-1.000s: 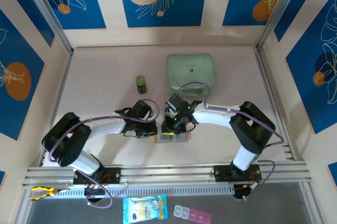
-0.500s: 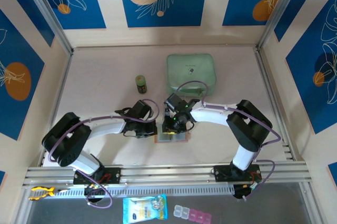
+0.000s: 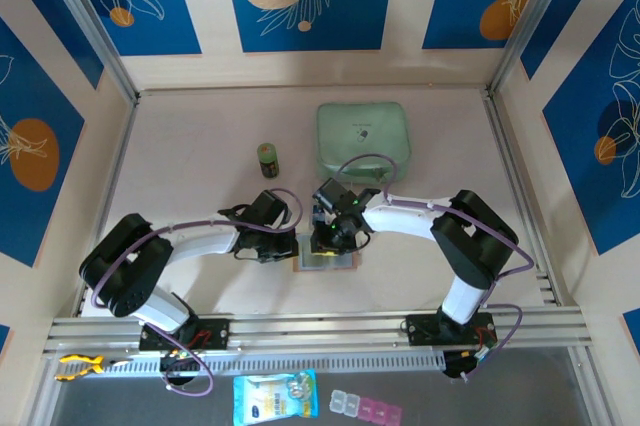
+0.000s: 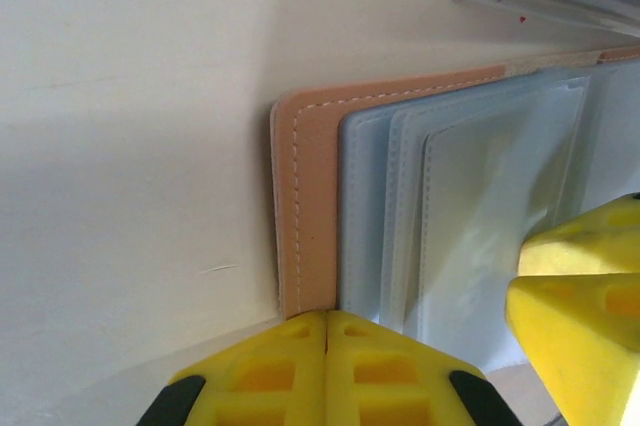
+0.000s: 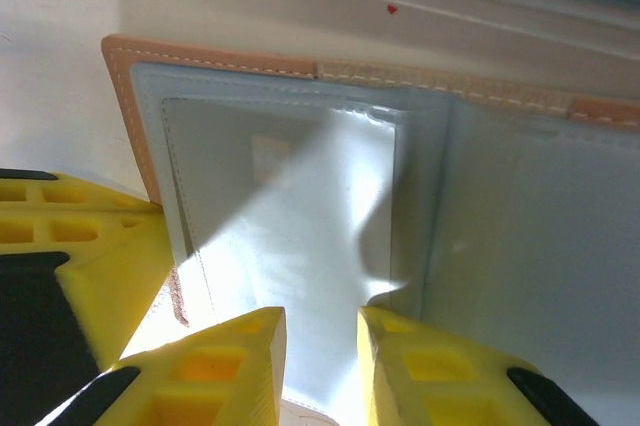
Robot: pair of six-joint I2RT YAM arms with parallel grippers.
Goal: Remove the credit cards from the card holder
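From above: small tan leather-like bifold card holder (image 3: 324,263) flat on pale tabletop (image 3: 200,146), touched at its edge by shut left tool (image 3: 297,249), directly beneath right tool (image 3: 323,244)

Left wrist: press tan edge just ahead of closed tips; grey-clear pockets (image 4: 470,206), seemingly empty

Right wrist: narrowly parted, gripping nothing; pinch pocket lip squarely before sliding; cannot tell whether blue credit cards sit inside
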